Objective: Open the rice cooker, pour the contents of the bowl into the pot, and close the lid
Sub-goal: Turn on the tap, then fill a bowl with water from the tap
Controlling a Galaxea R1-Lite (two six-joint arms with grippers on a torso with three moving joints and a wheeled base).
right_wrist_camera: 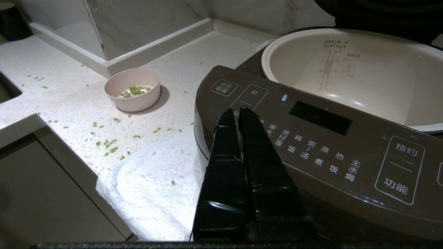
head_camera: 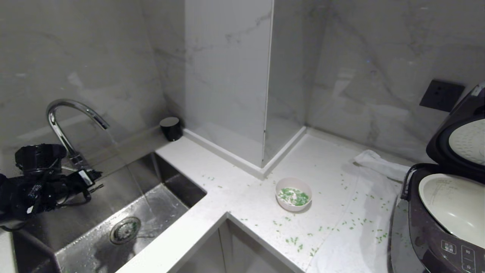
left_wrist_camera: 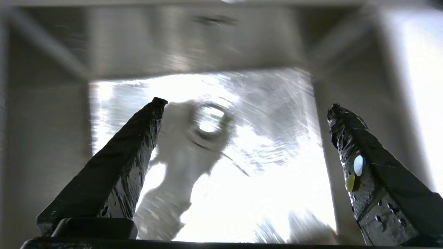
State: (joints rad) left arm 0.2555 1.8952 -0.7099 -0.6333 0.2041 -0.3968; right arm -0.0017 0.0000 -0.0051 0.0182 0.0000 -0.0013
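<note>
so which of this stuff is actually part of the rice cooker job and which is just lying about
Part of the job:
rice cooker
lid, up
pot, empty
pink bowl
green bits in it

Just lying about:
sink
faucet
black cup
white towel
wall socket
spilled green bits on the counter

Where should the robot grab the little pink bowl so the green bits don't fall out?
Probably the rim of the bowl, coming down from above with one finger inside and one outside. It stands upright and alone on the counter, its wall thin and its top open, with the green bits lying low inside. The side facing the sink looks free.
</note>
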